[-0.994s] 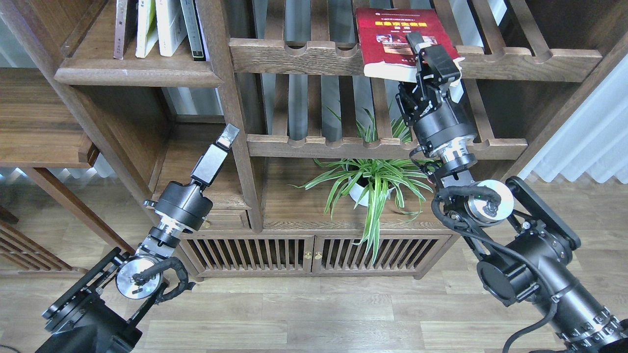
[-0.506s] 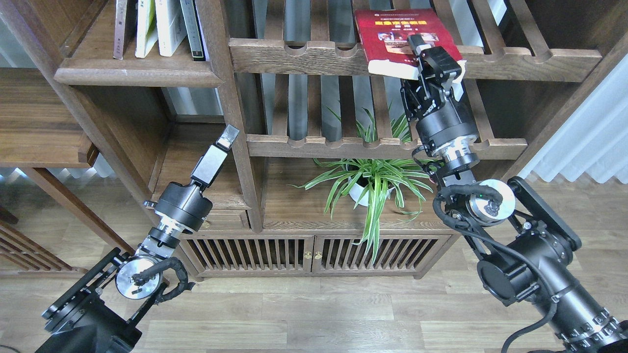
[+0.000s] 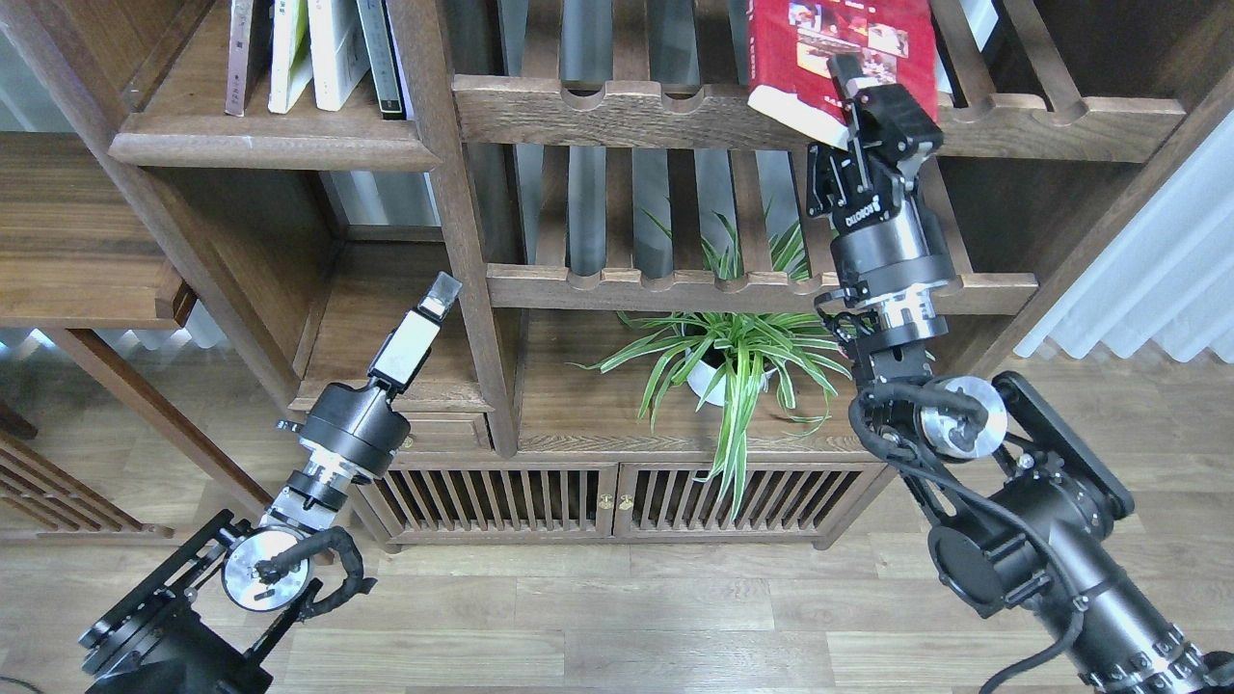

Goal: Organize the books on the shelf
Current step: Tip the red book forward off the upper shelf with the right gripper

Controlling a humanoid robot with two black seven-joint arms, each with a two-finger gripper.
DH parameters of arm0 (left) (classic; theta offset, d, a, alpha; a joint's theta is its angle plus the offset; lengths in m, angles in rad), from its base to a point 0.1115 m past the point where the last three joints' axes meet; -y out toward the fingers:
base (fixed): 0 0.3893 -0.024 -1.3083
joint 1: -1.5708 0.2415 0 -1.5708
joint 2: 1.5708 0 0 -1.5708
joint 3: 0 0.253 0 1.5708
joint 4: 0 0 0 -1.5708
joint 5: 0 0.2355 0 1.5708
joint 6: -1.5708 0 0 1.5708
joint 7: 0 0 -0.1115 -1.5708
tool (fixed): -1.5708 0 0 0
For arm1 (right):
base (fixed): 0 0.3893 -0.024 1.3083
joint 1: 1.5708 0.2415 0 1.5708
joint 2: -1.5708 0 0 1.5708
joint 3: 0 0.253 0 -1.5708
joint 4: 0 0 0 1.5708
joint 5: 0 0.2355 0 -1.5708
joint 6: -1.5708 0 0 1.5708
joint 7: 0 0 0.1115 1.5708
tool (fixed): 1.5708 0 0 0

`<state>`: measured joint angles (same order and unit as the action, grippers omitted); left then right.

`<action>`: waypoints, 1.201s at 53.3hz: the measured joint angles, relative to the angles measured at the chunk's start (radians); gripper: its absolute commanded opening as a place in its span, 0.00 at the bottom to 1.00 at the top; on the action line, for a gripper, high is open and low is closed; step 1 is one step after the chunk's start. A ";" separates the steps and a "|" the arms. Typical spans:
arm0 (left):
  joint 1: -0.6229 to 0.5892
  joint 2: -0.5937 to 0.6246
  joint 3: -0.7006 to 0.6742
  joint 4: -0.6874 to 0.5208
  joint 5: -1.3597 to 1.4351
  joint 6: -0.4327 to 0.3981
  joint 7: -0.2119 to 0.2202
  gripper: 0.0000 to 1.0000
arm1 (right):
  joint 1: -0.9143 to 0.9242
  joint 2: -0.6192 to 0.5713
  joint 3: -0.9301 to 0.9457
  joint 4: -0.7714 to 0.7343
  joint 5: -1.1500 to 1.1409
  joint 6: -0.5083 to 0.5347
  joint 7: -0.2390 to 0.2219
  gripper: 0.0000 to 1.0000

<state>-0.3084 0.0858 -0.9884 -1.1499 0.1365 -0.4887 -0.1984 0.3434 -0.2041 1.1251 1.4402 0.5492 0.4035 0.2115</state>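
Observation:
The red book (image 3: pixel 819 39) with photos on its cover is tilted at the top of the head view, its lower edge above the scalloped front rail of the upper slatted rack (image 3: pixel 617 106). My right gripper (image 3: pixel 853 96) is shut on that lower edge. The shelf (image 3: pixel 270 149), a solid dark-brown board with a thick rounded lip, is at the upper left and carries several upright books (image 3: pixel 318 53). My left gripper (image 3: pixel 436 297) hangs below that shelf beside the wooden upright, holding nothing I can see; its fingers show as one slab.
A potted spider plant (image 3: pixel 733 361) stands on the cabinet top under the lower slatted rack (image 3: pixel 752 284). The vertical post (image 3: pixel 463 231) separates the shelf bay from the racks. A wooden side table (image 3: pixel 77 260) is at the left and a white curtain (image 3: pixel 1147 260) at the right.
My right gripper has carried the red book upward and a little to the right, so its top is now out of frame. My left gripper has dropped slightly down and left.

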 measured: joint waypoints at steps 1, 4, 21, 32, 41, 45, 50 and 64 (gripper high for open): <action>0.001 -0.001 0.001 0.001 0.000 0.000 0.000 1.00 | -0.004 0.000 -0.001 0.000 0.000 0.018 0.000 0.04; 0.001 -0.003 0.010 0.004 0.000 0.000 0.003 1.00 | -0.020 0.000 -0.008 0.003 0.000 0.074 -0.003 0.04; 0.000 -0.018 0.016 0.010 -0.073 0.000 0.013 1.00 | -0.107 -0.014 -0.099 0.034 -0.017 0.085 -0.006 0.04; -0.004 -0.012 0.017 0.009 -0.164 0.000 0.018 1.00 | -0.145 -0.013 -0.181 0.057 -0.061 0.085 -0.006 0.03; 0.000 -0.002 0.021 0.007 -0.179 0.000 0.019 1.00 | -0.173 -0.015 -0.220 0.118 -0.068 0.085 -0.006 0.03; 0.007 -0.001 0.028 0.006 -0.179 0.000 0.019 1.00 | -0.187 -0.014 -0.224 0.151 -0.070 0.085 -0.006 0.03; 0.012 0.000 0.032 0.006 -0.179 0.000 0.019 1.00 | -0.197 -0.015 -0.225 0.181 -0.078 0.085 -0.006 0.03; 0.017 0.000 0.041 0.005 -0.179 0.000 0.019 1.00 | -0.274 -0.036 -0.226 0.216 -0.132 0.085 -0.006 0.03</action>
<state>-0.2916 0.0855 -0.9479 -1.1446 -0.0428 -0.4887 -0.1796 0.0698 -0.2402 0.8987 1.6565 0.4173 0.4888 0.2056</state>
